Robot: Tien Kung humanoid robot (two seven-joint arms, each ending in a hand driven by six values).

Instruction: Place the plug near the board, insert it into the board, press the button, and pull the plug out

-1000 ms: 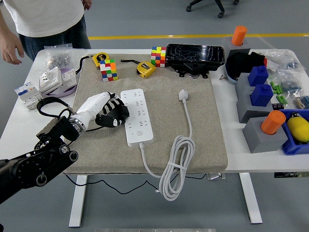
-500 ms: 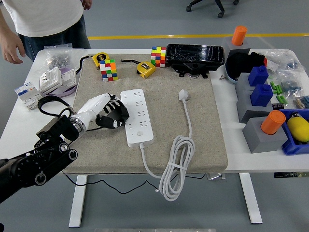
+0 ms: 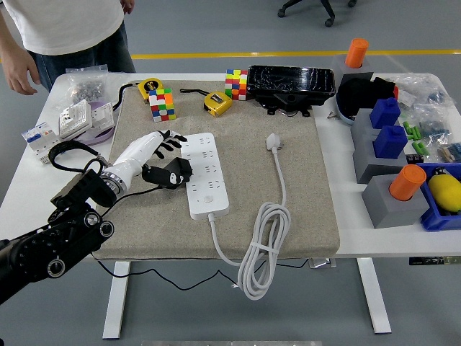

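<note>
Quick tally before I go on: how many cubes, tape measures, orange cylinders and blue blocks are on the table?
Colour cubes: 2
Yellow tape measures: 2
Orange cylinders: 2
Blue blocks: 2
Total: 8

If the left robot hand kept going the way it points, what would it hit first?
Most likely the white power strip: the left robot hand points right, its fingers already at the strip's left edge. Whether they touch is unclear.
</note>
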